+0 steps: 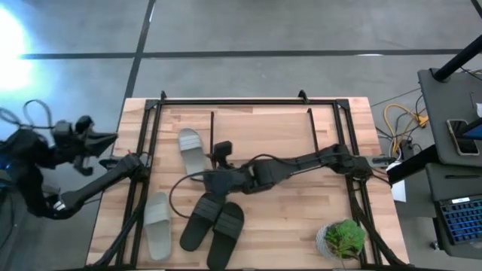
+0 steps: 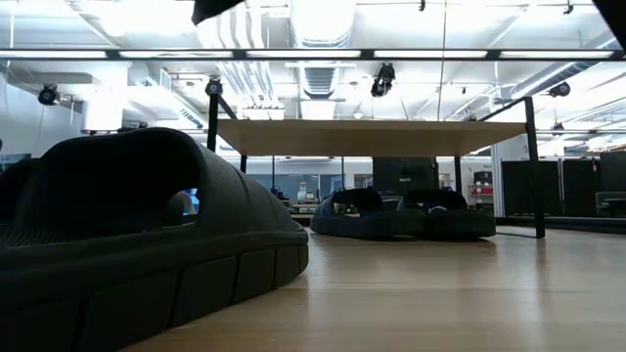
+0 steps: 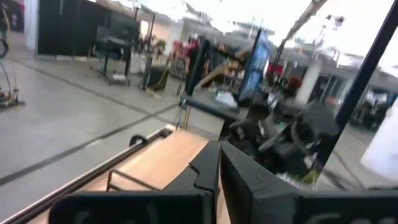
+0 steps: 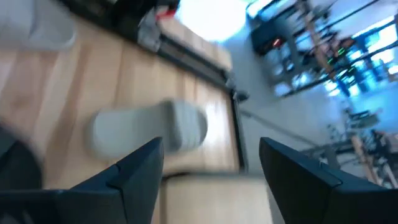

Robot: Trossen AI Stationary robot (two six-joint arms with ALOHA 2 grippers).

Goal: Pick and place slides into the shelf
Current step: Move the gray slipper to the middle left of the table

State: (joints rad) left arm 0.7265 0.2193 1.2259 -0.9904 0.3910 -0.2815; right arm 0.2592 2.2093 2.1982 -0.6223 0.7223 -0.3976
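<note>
Black slide [image 2: 137,244] looms closest; right gripper [image 1: 220,154], fingers spread (holding nothing), hovers beside a grey slide [image 1: 191,149] and could nudge it askew.

The wooden tabletop [image 1: 294,211] carries two grey slides [image 1: 191,149], four black slides [image 1: 213,224] and a potted plant [image 1: 343,239].

In the low view, the nearest black slide [image 2: 137,244] is cut off by the left and bottom edges. The grey slide [image 4: 149,127] beyond the right gripper [image 4: 211,165] is blurred; its strap cannot be made out.
</note>
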